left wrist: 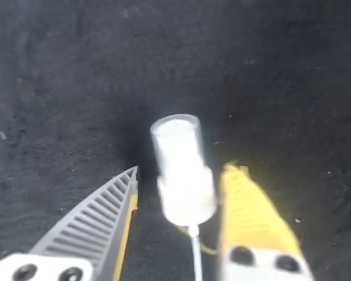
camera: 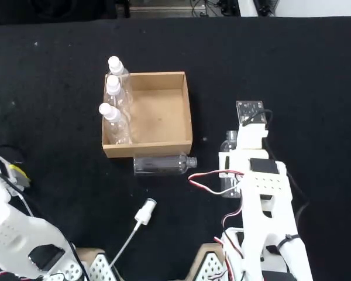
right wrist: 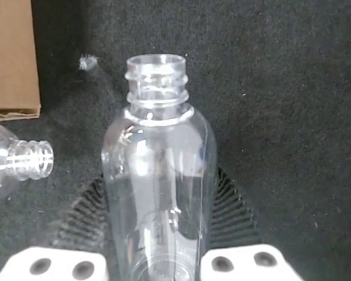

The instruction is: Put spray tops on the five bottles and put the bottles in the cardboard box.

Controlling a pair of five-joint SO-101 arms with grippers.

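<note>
Open-necked bottle (right wrist: 158, 117) sits clenched in your right tool (right wrist: 161, 181), apart from the cardboard box (camera: 188, 111) rim; second bottle (camera: 164, 164) lies beside its wall; your left tool (left wrist: 182, 170) flanks a spray top (left wrist: 178, 152), grip indeterminate.

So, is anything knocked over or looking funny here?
Yes. One clear bottle lies on its side on the table, right beside the cardboard box, open-necked with no spray top. The three bottles in the box stand upright with tops on.

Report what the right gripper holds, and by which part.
The right gripper holds a clear plastic bottle without a top, clamped around its body below the shoulder.
</note>
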